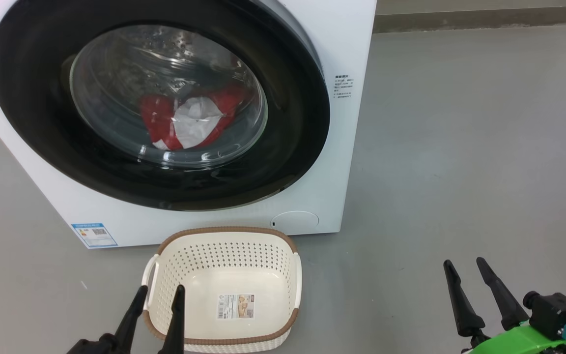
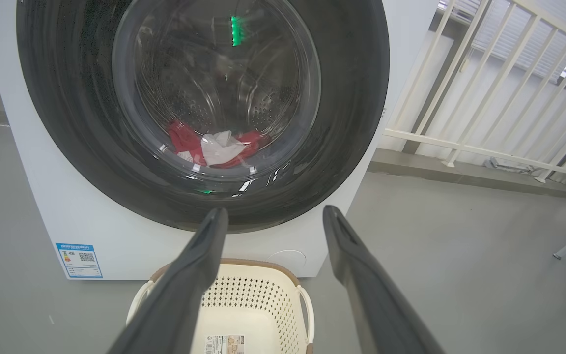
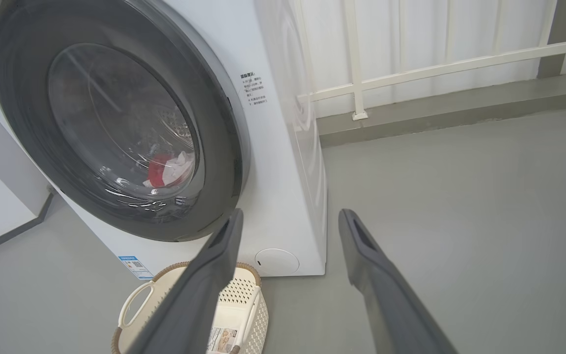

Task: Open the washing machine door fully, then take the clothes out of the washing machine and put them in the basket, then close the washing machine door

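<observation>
Behind the door [image 1: 293, 123], clothes [image 1: 189, 120] lie beyond left gripper [image 1: 161, 290] and right gripper [image 1: 463, 263], both splayed.

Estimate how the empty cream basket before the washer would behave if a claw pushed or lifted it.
The basket probably weighs little: thin perforated plastic holding just a sticker. Pushed, it would likely slide on the smooth grey floor rather than tip, being low and wide. It looks fairly stiff, though a pinch at the edge might flex it.
</observation>
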Available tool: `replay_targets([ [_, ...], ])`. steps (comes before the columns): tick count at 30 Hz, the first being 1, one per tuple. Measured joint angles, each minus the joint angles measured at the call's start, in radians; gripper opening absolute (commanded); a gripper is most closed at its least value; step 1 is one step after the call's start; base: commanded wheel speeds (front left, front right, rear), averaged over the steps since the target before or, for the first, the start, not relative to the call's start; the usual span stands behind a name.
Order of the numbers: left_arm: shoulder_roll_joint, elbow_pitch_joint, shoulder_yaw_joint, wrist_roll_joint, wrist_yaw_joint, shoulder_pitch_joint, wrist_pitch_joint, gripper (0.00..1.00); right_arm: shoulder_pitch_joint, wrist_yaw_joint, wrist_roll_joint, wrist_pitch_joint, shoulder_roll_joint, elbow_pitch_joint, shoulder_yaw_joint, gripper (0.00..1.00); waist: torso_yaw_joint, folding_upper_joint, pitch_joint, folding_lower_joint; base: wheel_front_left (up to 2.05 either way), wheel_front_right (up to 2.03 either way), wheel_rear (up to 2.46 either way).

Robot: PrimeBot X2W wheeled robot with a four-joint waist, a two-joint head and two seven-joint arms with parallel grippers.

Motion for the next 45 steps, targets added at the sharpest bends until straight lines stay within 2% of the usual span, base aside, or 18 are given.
replay_targets([
  [10,0.001,0.001,-0.002,0.074,0.008,0.000,-0.026,1.00,0.017,0.000,-0.097,-0.026,0.000,-0.010,-0.011,1.00,0.001,0.0000,0.001,0.0000,0.00,0.00,0.00],
  [30,0.002,0.013,-0.007,0.072,0.008,0.000,-0.026,1.00,0.017,0.000,-0.093,-0.028,0.003,-0.015,-0.026,1.00,0.002,0.0000,0.000,0.0000,0.00,0.00,0.00],
  [31,0.002,0.013,-0.007,0.072,0.008,0.000,-0.026,1.00,0.018,0.000,-0.091,-0.028,0.004,-0.016,-0.026,0.91,0.002,0.0000,0.001,0.0000,0.00,0.00,0.00],
  [32,0.002,0.013,-0.008,0.072,0.008,0.000,-0.026,1.00,0.018,0.000,-0.084,-0.029,0.006,-0.018,-0.026,0.42,0.003,0.0000,0.001,0.0000,0.00,0.00,0.00],
  [34,0.002,0.013,-0.010,0.071,0.008,0.000,-0.026,1.00,0.017,0.000,-0.061,-0.030,0.009,-0.024,-0.026,0.00,0.004,0.0000,0.001,0.0000,0.00,0.00,0.00],
  [40,0.002,0.012,-0.016,0.064,0.008,0.000,-0.026,1.00,0.006,0.000,-0.005,-0.030,0.009,-0.037,-0.019,0.00,0.007,0.0000,0.012,0.0000,0.00,0.00,0.00],
  [45,0.002,0.011,-0.029,0.062,0.008,-0.002,-0.026,1.00,-0.078,0.000,0.102,-0.031,0.009,-0.057,-0.005,0.00,0.016,0.0000,0.029,0.0000,0.00,0.00,0.00],
])
